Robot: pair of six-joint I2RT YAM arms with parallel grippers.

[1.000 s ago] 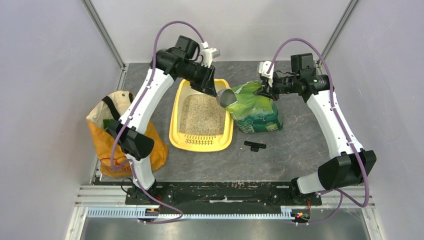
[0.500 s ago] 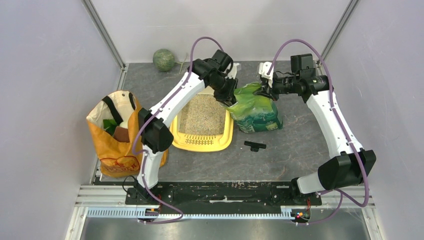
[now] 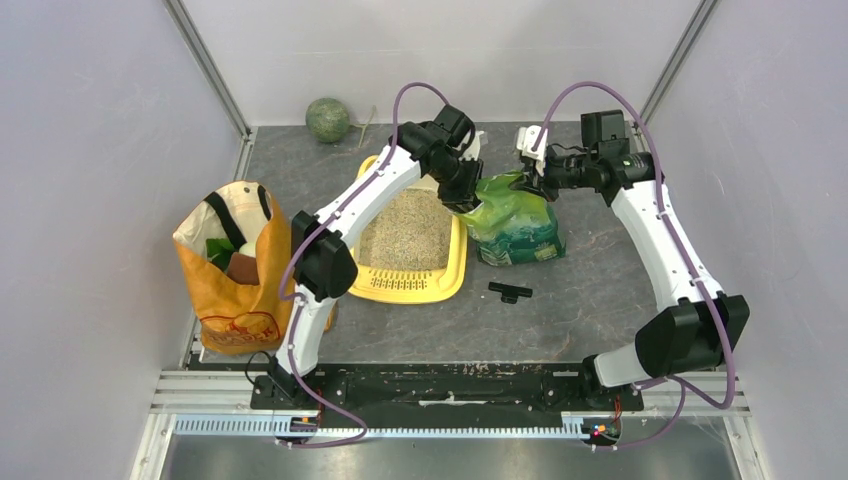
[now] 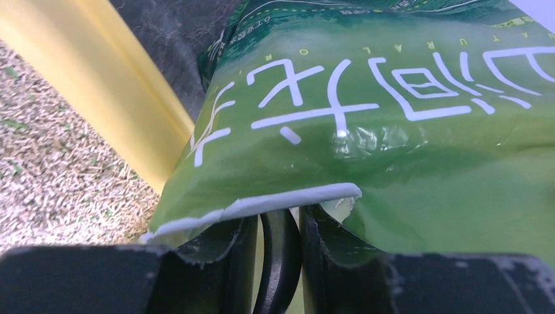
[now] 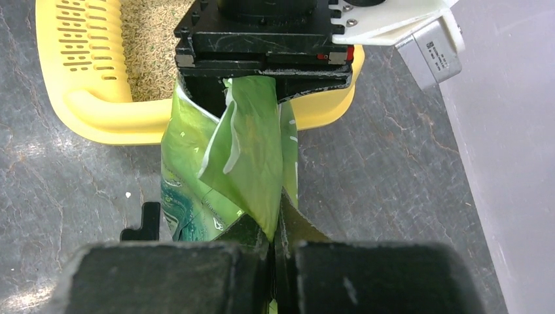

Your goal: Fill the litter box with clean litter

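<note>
The yellow litter box [image 3: 405, 292] lies mid-table with beige clean litter [image 3: 405, 235] in it. A glossy green bag [image 3: 515, 230] stands right of it. My left gripper [image 3: 468, 200] reaches into the bag's mouth. In the left wrist view it [image 4: 278, 222] is shut on a dark scoop handle [image 4: 278, 261] under the bag's rim [image 4: 393, 131], with the box's rim [image 4: 98, 85] and litter [image 4: 52, 183] at left. The scoop's bowl is hidden. My right gripper [image 3: 527, 180] is shut on the bag's top fold [image 5: 242, 157], as the right wrist view [image 5: 273, 239] shows.
An orange shopping bag [image 3: 235, 270] stands at the left edge. A green ball [image 3: 327, 119] lies at the back wall. A small black clip [image 3: 510, 291] lies in front of the green bag and shows in the right wrist view [image 5: 144, 222]. Grey walls enclose three sides.
My left arm swung right from above the litter box's far end, and the grey scoop went into the green bag's mouth. The right gripper kept its hold on the bag.
</note>
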